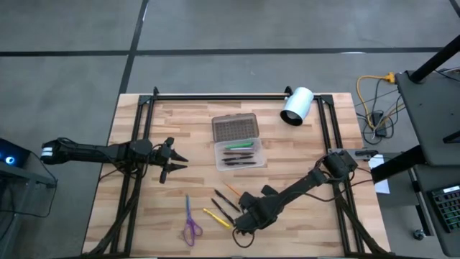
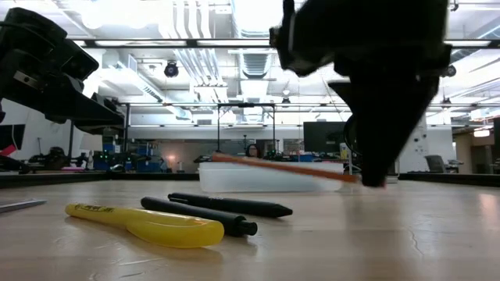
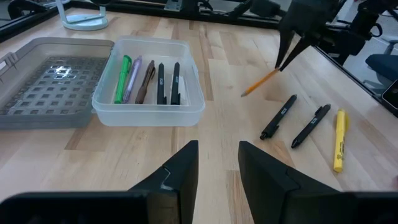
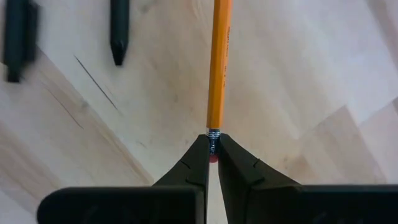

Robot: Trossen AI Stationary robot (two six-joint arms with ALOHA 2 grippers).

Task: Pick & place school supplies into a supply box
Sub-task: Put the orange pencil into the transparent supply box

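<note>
While the orange pencil (image 4: 218,62) hangs with its eraser end pinched between the two fingers of the right tool (image 4: 212,149), its sharpened tip points away from the tool and the whole pencil is lifted a little above the desk (image 1: 144,216), as the low view shows. The right tool (image 1: 244,219) is closed tightly on the pencil (image 3: 260,83) and stands at the front part of the desk, near the loose supplies.

Just beside it lie two black pens (image 3: 278,116) (image 3: 311,125), nearly parallel, and a yellow pen (image 3: 339,138) a little further out. The purple-handled scissors (image 1: 190,224) lie more to the left, near the front edge.

The supply box (image 1: 240,153) is in the middle of the desk, well apart from the held pencil. It already holds a green pen (image 3: 122,87), a pale purple one, a brown one and two black ones side by side. Its grey textured lid (image 3: 53,81) lies open, attached at the far side.

The left tool (image 1: 171,160) hovers to the left of the box, its fingers (image 3: 177,171) apart and holding nothing. A white cylinder (image 1: 297,105) lies at the back right corner.
</note>
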